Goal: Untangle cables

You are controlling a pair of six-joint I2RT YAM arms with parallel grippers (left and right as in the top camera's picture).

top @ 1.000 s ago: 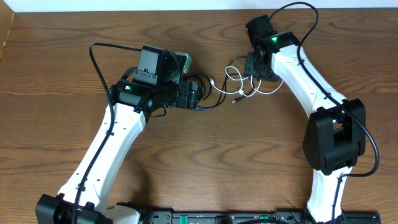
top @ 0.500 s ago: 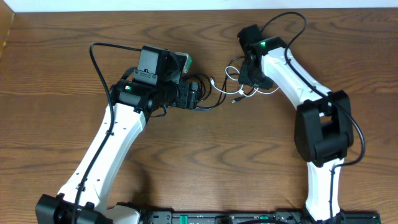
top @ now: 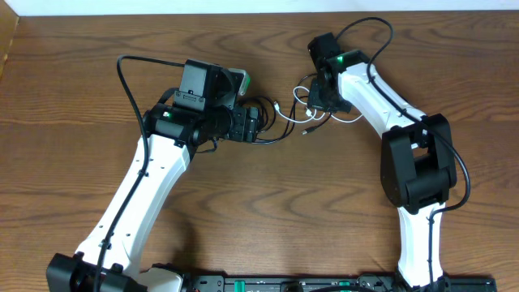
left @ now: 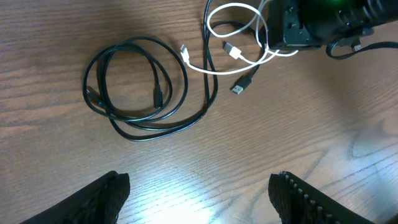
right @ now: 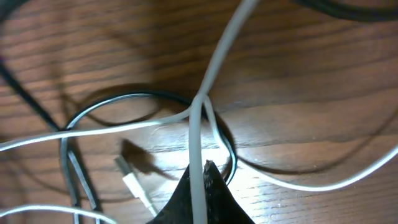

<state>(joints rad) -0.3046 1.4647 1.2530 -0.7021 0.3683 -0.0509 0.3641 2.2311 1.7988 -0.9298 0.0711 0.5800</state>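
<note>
The black cable (left: 134,87) lies coiled on the wooden table, and its tail runs right to a plug (left: 238,89) under the white cable (left: 231,34). The white cable's loops cross that black tail. My right gripper (right: 202,171) is shut on a strand of the white cable (right: 198,124), which runs straight up from between its closed fingers; in the overhead view this gripper (top: 318,96) sits on the white loops (top: 302,91). My left gripper (left: 199,199) stands open above bare wood, just short of the black coil, with nothing between its fingers (left: 106,196).
A white plug (right: 134,182) lies on the wood left of my right fingers, inside a black loop (right: 124,99). The right arm's thicker black lead (top: 365,24) arcs over the wood just short of the table's back edge. Bare wood spreads toward the front of the table (top: 284,211).
My right gripper has shifted slightly left over the white loops and closed on a white strand. The left arm and the black coil have not moved.
</note>
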